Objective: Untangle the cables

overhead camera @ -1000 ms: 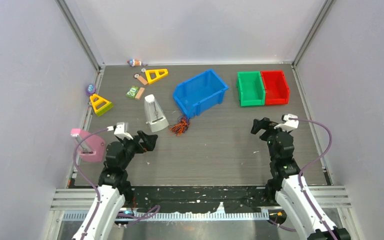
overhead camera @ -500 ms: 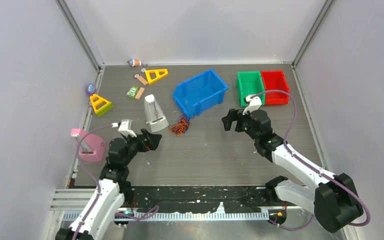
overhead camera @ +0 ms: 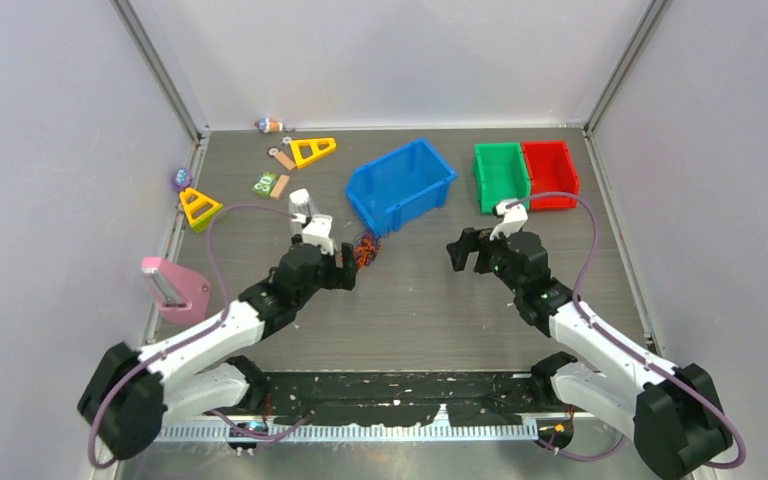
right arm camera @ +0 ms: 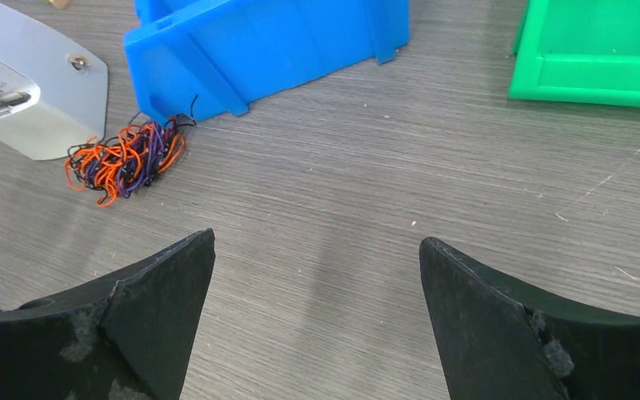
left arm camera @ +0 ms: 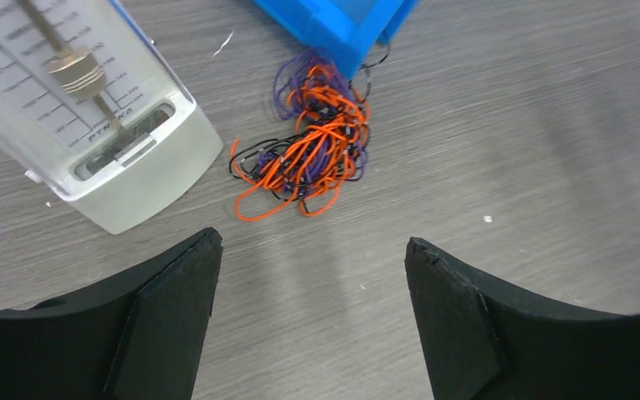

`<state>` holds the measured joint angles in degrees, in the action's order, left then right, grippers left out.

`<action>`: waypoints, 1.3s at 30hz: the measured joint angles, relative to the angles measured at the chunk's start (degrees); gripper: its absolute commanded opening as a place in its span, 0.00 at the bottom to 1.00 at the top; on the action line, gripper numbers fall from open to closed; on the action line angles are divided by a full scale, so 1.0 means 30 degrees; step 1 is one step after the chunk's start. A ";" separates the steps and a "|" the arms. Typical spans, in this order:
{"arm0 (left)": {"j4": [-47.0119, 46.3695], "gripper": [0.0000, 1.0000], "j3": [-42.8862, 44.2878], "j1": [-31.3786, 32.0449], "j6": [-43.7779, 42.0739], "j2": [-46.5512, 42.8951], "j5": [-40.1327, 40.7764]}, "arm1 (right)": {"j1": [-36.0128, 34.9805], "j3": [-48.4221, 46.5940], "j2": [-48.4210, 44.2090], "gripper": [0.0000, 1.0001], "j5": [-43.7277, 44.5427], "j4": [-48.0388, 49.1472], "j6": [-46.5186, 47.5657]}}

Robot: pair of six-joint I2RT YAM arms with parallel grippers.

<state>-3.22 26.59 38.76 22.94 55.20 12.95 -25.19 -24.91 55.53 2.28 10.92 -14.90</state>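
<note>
top view: the cables (overhead camera: pixel 363 250) are a small knotted clump on the table (overhead camera: pixel 430 300), right at the near corner of the blue bin (overhead camera: pixel 401 185). left gripper (overhead camera: pixel 348 272) is just beside them, right gripper (overhead camera: pixel 460 250) well apart. left wrist: jaws spread wide, nothing held, clump just ahead beside a white metronome (left arm camera: pixel 75 108). right wrist: also spread and empty, clump off to the far left.
</note>
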 measured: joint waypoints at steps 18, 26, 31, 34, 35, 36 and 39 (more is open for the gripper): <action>0.0299 0.34 0.5770 0.0437 -0.2885 1.0754 0.2244 | 0.0000 0.1115 -0.3504 0.98 -0.0299 -0.0729 -0.0022; 0.0423 0.00 0.5537 0.0685 -0.3497 1.0382 0.0838 | 0.0000 0.1676 -0.3810 0.98 -0.0459 -0.0984 -0.0182; -0.0583 0.00 0.2973 0.0976 -0.3446 0.7089 -0.1727 | 0.0000 0.2040 -0.3810 0.98 -0.1333 -0.1064 -0.0299; -0.1129 0.02 0.1814 0.1056 -0.3366 0.5632 -0.2106 | 0.0000 0.2244 -0.3818 0.98 -0.1763 -0.1049 -0.0430; -0.1151 0.11 0.1727 0.1056 -0.3381 0.5493 -0.2142 | 0.0000 0.2302 -0.3810 0.98 -0.1843 -0.1049 -0.0466; -0.1202 0.22 0.1734 0.1056 -0.3388 0.5544 -0.2186 | 0.0000 0.2375 -0.3810 0.98 -0.1923 -0.1035 -0.0546; -0.1137 0.51 0.2040 0.1056 -0.3453 0.6164 -0.2222 | 0.0000 0.2441 -0.3774 0.98 -0.2098 -0.0984 -0.0685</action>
<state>-6.63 32.71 41.93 12.58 73.69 6.28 -25.19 -17.58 44.21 -4.01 7.97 -16.95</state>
